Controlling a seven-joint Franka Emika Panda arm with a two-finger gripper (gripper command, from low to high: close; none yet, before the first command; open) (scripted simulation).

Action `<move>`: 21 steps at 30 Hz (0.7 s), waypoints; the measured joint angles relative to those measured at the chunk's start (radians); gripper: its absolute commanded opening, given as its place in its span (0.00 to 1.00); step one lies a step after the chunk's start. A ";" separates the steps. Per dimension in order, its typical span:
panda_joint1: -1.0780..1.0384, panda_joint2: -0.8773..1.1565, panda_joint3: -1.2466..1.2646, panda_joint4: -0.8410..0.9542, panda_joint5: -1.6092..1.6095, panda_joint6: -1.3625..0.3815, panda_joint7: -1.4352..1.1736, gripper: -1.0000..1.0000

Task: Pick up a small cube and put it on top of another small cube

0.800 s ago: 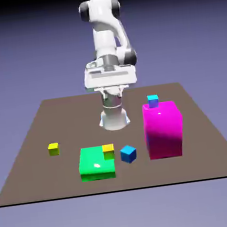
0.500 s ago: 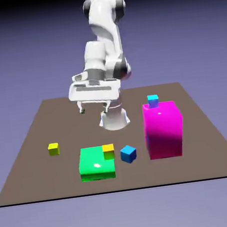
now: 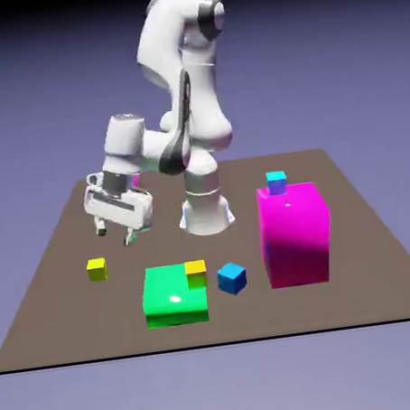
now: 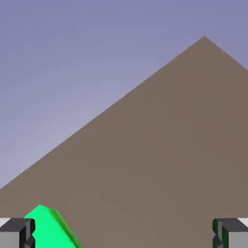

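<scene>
Brown table (image 3: pixel 361 252) before a blue-violet backdrop: the reach was under way, nothing picked up yet.

The white arm's gripper (image 3: pixel 114 231) hung above the table toward the exterior view's left, its jaws spread wide and empty; in the hand view the two grey fingertips (image 4: pixel 17 232) stood far apart at the bottom corners with only bare table and a corner of the green block (image 3: pixel 174 294) between them. The small lemon-yellow cube (image 3: pixel 96 269) sat untouched on the table, below the gripper and a little further to the exterior view's left, well apart from the other pieces. The golden small cube (image 3: pixel 195 271) rested on the green block's corner, the blue small cube (image 3: pixel 232 278) just beside it, and a cyan cube (image 3: pixel 277 182) topped the magenta block (image 3: pixel 294 233). Judged from this, descent, grasp, lift, carry and placing all remained.
</scene>
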 measured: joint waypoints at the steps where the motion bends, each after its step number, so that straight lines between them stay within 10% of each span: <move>1: -0.036 0.015 0.013 0.002 -0.006 -0.004 0.017 0.50; 21: -0.761 0.320 0.274 0.040 -0.126 -0.092 0.361 0.50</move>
